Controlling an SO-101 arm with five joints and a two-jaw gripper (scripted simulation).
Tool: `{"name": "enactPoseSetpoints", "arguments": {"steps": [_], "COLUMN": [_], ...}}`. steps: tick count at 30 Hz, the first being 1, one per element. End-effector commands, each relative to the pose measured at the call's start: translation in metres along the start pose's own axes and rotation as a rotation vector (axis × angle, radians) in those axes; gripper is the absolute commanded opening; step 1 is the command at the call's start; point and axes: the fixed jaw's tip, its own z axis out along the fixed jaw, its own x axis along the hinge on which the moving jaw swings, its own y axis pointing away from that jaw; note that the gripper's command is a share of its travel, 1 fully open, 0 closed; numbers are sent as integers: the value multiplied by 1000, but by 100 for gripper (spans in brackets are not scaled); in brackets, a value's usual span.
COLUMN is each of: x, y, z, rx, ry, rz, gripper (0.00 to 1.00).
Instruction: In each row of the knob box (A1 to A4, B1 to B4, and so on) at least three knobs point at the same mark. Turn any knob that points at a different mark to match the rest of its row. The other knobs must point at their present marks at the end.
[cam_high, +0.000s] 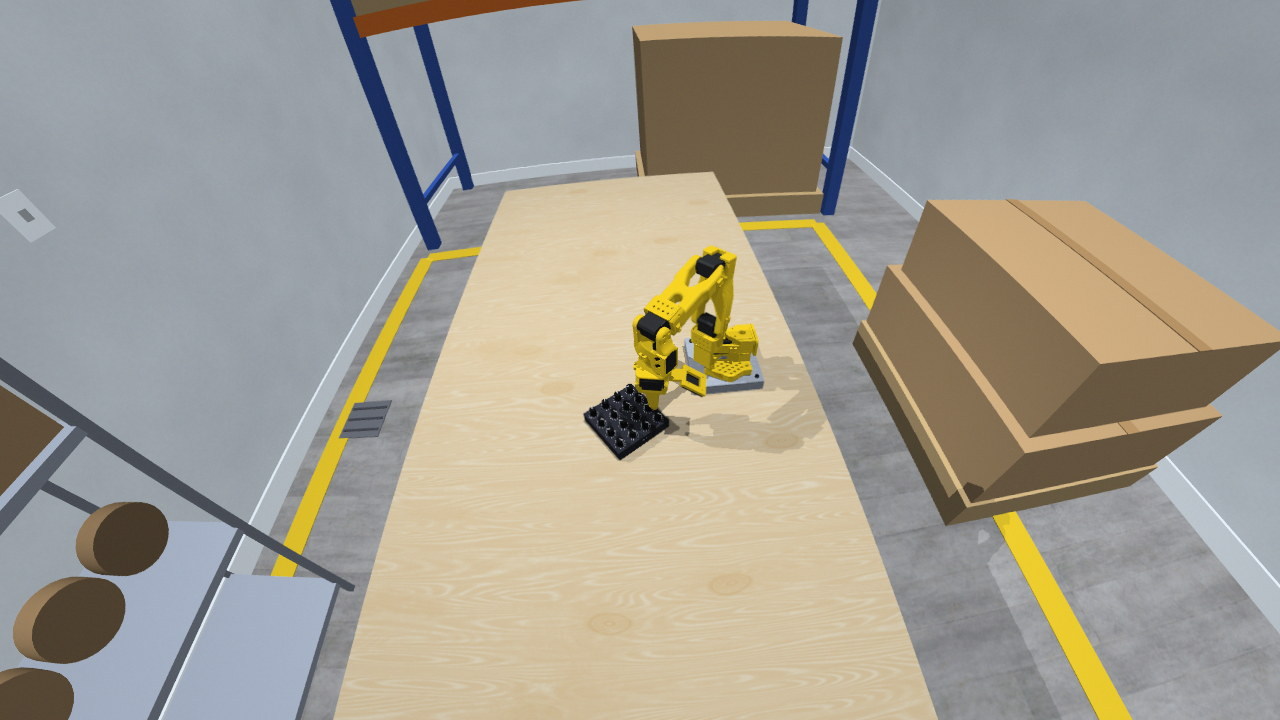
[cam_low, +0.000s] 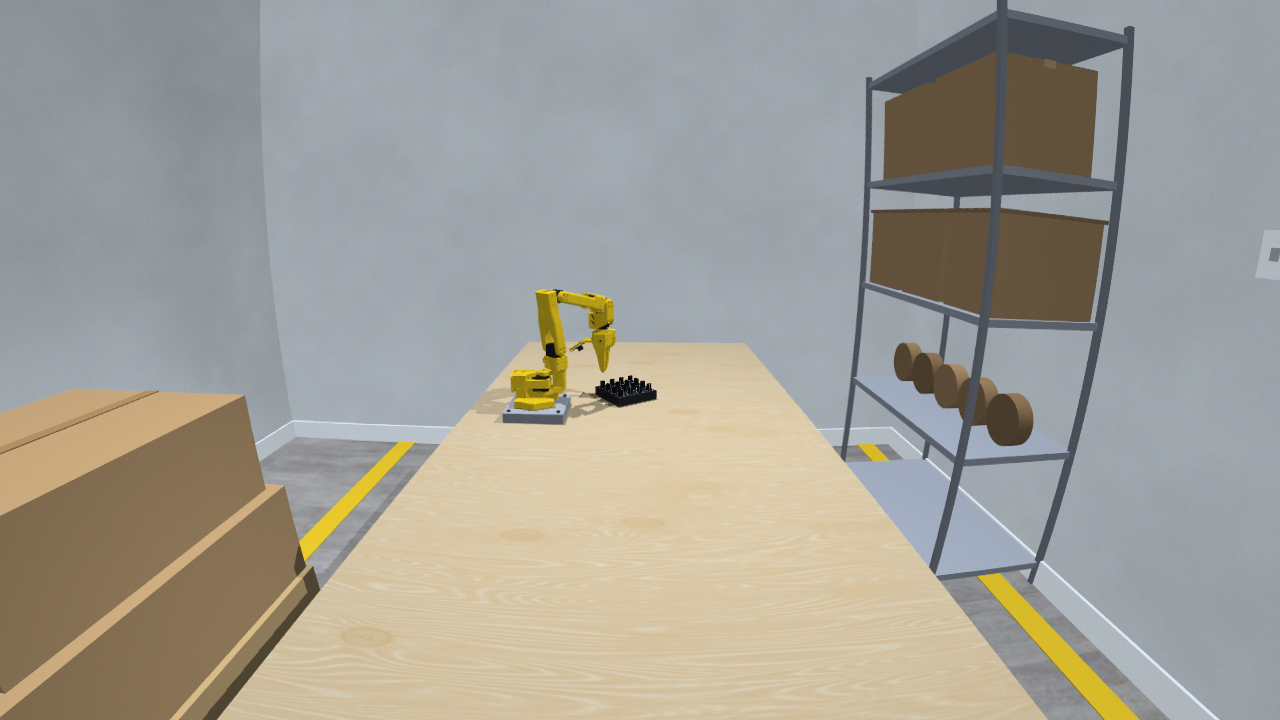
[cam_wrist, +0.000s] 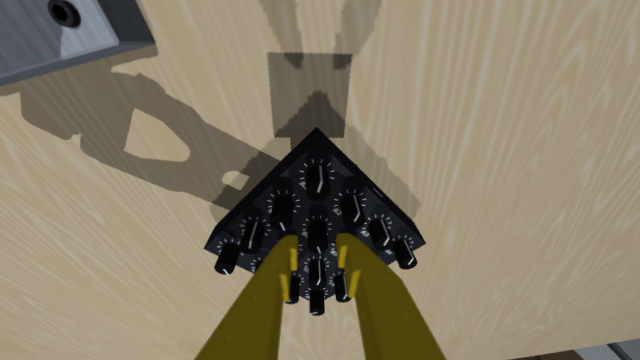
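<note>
The black knob box (cam_high: 620, 453) (cam_low: 617, 399) (cam_wrist: 316, 138) stands on the table with a side towards the arm's base. My gripper (cam_high: 653, 407) (cam_low: 603, 369) (cam_wrist: 317, 239) is slightly open and empty, a little above the box's base-side part. In the wrist view, knob A1 (cam_wrist: 316, 185) is at the top corner. Knobs A2 (cam_wrist: 351, 212), A3 (cam_wrist: 379, 234) and A4 (cam_wrist: 402, 254) run down-right with similar long white lines. Knobs B1 (cam_wrist: 282, 212) and B2 (cam_wrist: 316, 232) show short line ends. Knob C1 (cam_wrist: 252, 237) shows a long line, knob D1 (cam_wrist: 227, 260) a short end. Fingers hide several knobs.
The arm's grey base plate (cam_high: 750, 384) (cam_low: 535, 417) (cam_wrist: 30, 40) is beside the box on the wooden table (cam_high: 537, 537) (cam_low: 626, 582) (cam_wrist: 500, 175). Large cardboard boxes (cam_high: 1065, 295) (cam_low: 125, 501) and a metal shelf (cam_low: 993, 179) stand off the table.
</note>
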Motion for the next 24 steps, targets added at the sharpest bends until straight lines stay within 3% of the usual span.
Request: {"name": "enactPoseSetpoints", "arguments": {"steps": [1, 18, 24], "x": [-2, 0, 2], "y": [3, 5, 7], "z": [-1, -1, -1], "rx": [-3, -4, -4], "ry": [-4, -4, -3], "rz": [12, 165, 299], "gripper": [8, 8, 8]}}
